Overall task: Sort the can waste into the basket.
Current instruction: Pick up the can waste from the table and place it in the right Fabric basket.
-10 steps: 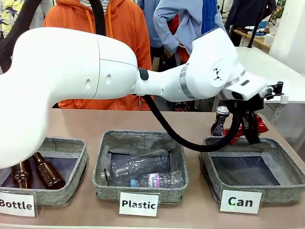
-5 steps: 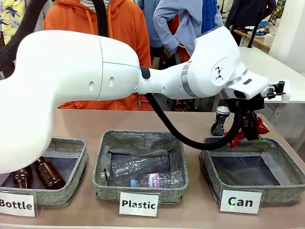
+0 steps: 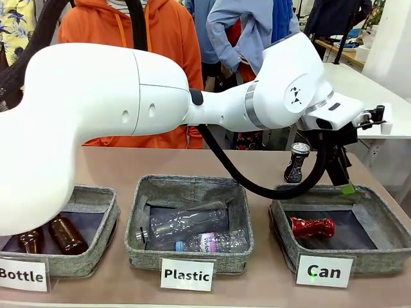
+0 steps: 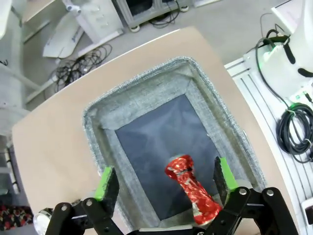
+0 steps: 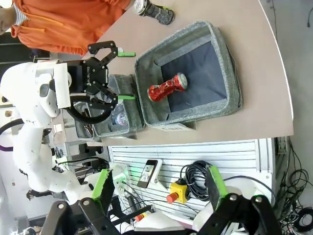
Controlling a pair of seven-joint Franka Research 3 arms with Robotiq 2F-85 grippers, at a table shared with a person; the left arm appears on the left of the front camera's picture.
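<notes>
Our left gripper [image 4: 165, 176] is spread wide above the basket [image 3: 384, 221], red can [image 3: 313, 226] lying inside, black can [image 3: 296, 163] standing just behind on the tan table [image 3: 160, 164].

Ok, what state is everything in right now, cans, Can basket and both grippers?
Red can: crushed, lying on its side inside the Can basket.
Black-blue can: standing on the table, outside the basket.
Can basket: holds one can.
Left gripper: open, empty, above the basket.
Right gripper: open, empty.
</notes>
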